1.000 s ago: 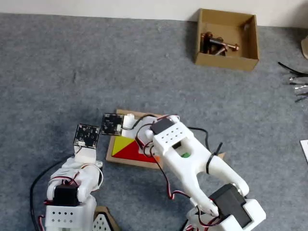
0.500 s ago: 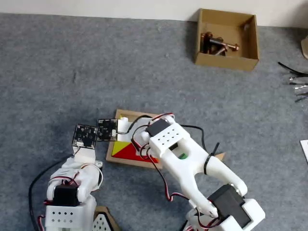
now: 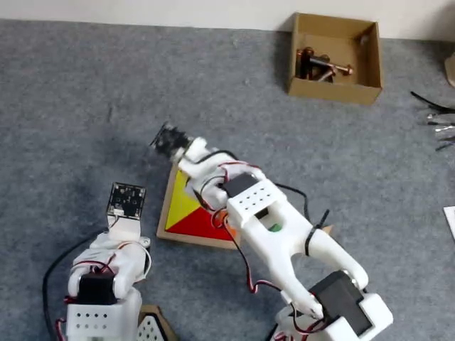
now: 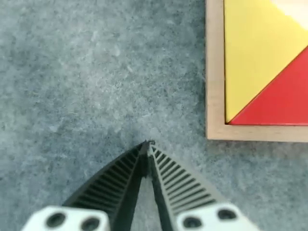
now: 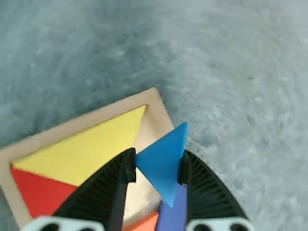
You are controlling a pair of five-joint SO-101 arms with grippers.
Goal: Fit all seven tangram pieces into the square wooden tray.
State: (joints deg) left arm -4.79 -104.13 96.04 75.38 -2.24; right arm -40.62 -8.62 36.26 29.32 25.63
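The square wooden tray (image 3: 164, 207) lies on grey carpet with a yellow triangle (image 3: 180, 206) and a red triangle (image 3: 204, 224) in it. My right arm (image 3: 245, 206) stretches across the tray. In the right wrist view my right gripper (image 5: 156, 166) is shut on a blue triangle (image 5: 162, 161), held above the tray's corner (image 5: 155, 97) beside the yellow triangle (image 5: 89, 144); an orange piece (image 5: 148, 224) shows below. My left gripper (image 4: 146, 144) is shut and empty over the carpet, just outside the tray rim (image 4: 215, 72).
A cardboard box (image 3: 334, 58) with copper-coloured metal parts stands at the far right. Loose cables (image 3: 435, 117) lie at the right edge. Open carpet spreads to the left of and beyond the tray.
The right arm's wrist has swung from over the tray's left edge up toward its far corner, uncovering more of the yellow triangle. The left arm has kept still.
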